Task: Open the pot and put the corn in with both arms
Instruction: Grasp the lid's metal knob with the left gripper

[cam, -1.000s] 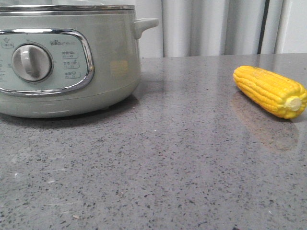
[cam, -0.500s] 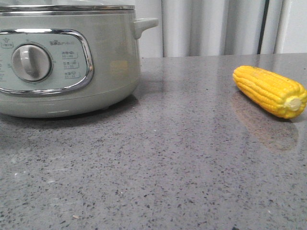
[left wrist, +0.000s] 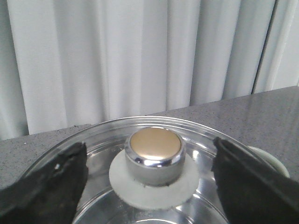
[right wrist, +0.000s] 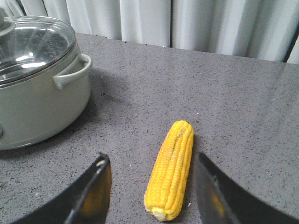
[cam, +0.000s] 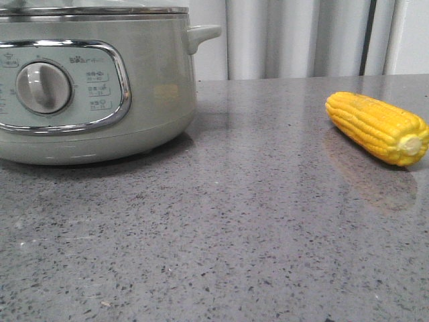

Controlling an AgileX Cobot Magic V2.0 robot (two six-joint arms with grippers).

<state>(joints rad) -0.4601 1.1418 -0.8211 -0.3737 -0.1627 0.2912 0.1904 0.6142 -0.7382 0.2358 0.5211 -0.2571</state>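
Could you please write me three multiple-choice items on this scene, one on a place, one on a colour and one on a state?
1. Where does the corn lie?
A. inside the pot
B. on the grey table, apart from the pot
C. on the lid

2. What colour is the top of the lid's knob?
A. pale gold
B. red
C. black

3. How does the pot stand?
A. lid off
B. tipped on its side
C. glass lid on it

Answers: 1 B, the front view shows bare table between pot and corn. 2 A, the left wrist view shows a gold top in a chrome ring. 3 C, the right wrist view shows the lid seated on the rim. The left gripper is open either side of the knob; the right gripper is open above the corn.
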